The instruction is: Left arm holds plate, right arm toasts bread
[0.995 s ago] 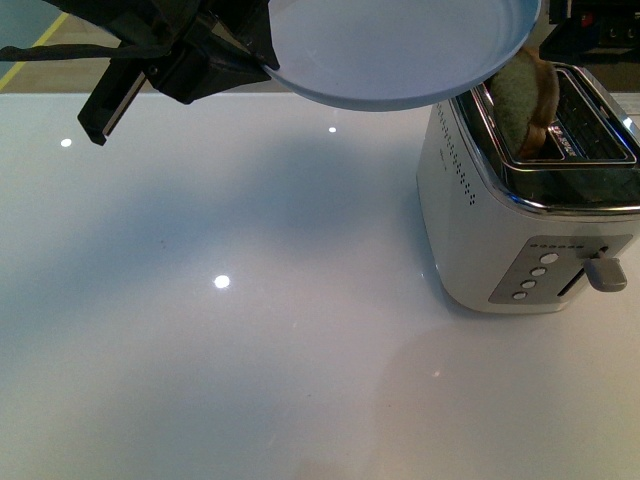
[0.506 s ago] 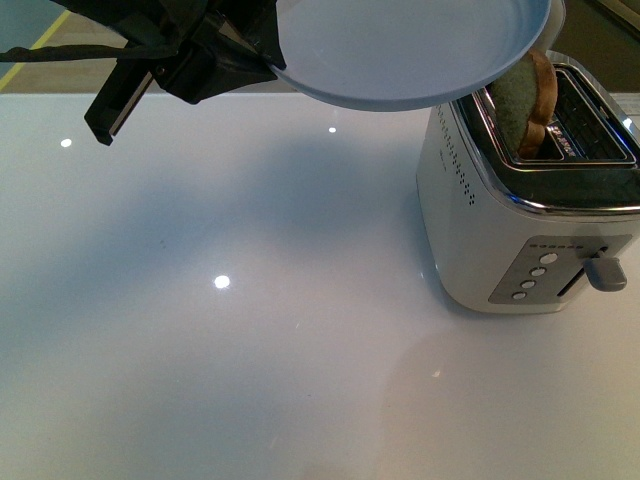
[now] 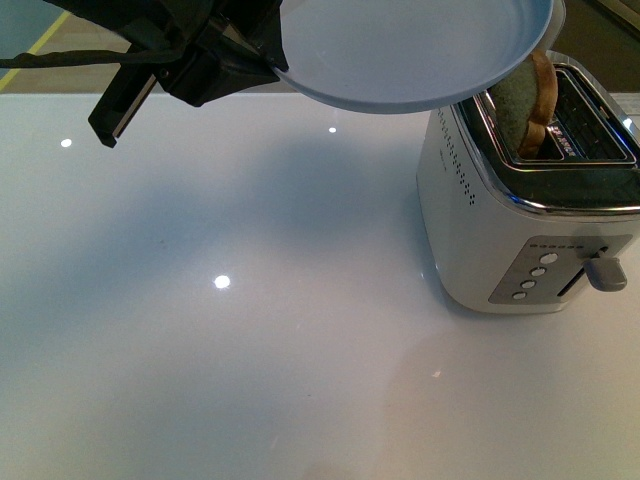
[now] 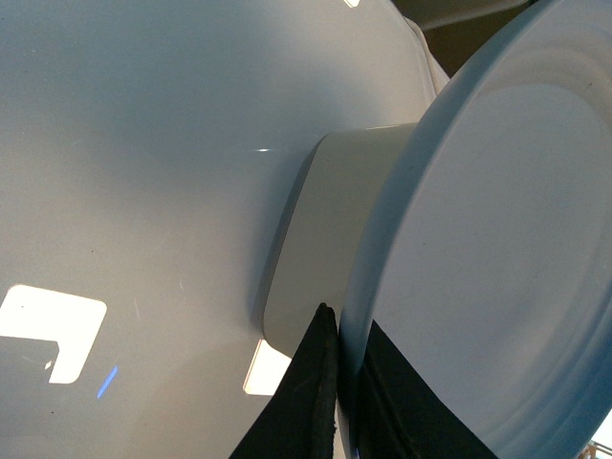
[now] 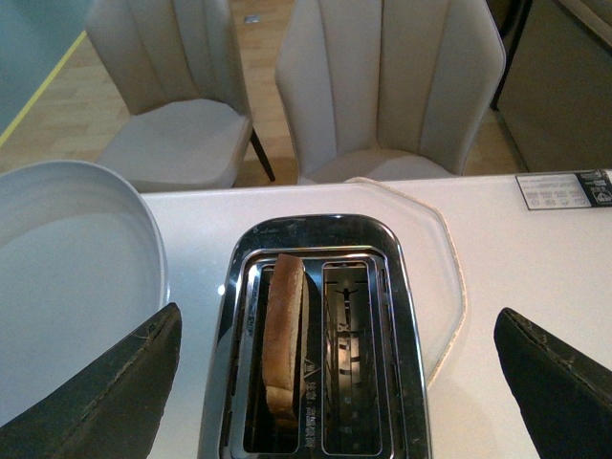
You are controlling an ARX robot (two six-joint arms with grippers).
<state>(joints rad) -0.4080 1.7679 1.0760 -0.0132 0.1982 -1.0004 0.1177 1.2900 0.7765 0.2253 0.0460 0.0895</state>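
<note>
A white toaster (image 3: 520, 220) with a chrome top stands on the glossy white bench (image 3: 250, 330); everything else is placed from it. It has 2 slots. The bread (image 3: 525, 100) stands on edge in the slot on the side nearer the plate, its rounded brown top sticking up above the chrome rim and leaning a little. The other slot shows only its wire guides.

The plate (image 3: 410, 50) hangs in the air above the toaster's top corner on the bread's side, slightly tilted. In the front view its rim covers part of the bread. The left end effector (image 3: 272, 62) holds the plate by the edge farthest from the toaster. The left wrist view shows its 2 black fingers (image 4: 320, 392) clamped on either face of the rim.

The right end effector (image 5: 335, 320) hangs above the toaster and touches nothing. Its fingers are spread wide, with one dark tip past each long side of the chrome top.

On the toaster's front face sit a grey lever (image 3: 605, 272) and a row of 4 round buttons (image 3: 535, 275). Beyond the toaster, past the bench edge, are 2 pale upholstered chairs (image 5: 392, 76).
</note>
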